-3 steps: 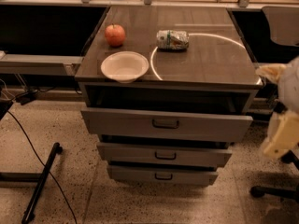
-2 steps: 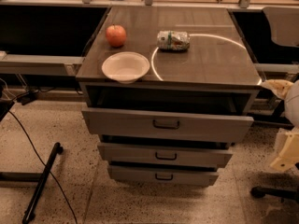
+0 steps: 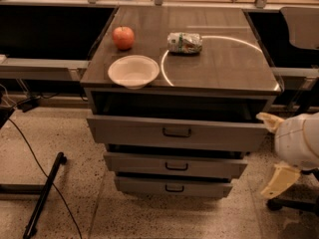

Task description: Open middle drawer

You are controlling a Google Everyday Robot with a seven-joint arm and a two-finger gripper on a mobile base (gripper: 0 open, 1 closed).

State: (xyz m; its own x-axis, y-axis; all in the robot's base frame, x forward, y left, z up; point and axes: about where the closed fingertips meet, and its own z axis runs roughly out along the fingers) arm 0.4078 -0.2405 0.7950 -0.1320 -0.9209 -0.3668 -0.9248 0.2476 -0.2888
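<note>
Grey middle drawer (image 3: 175,165): left of the gripper, apart from it.
Cream gripper (image 3: 260,156): fingers spread apart, holding nothing.

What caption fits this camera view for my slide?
Open claw hovers right of the cabinet, not touching the middle drawer; apple, bowl and packet sit on top.

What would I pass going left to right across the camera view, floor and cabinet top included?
Black stand leg on the floor → white bowl → crumpled packet → gripper, low at the right edge, right of the middle drawer, fingers apart. The apple overlaps the bowl, so it is left out.
</note>
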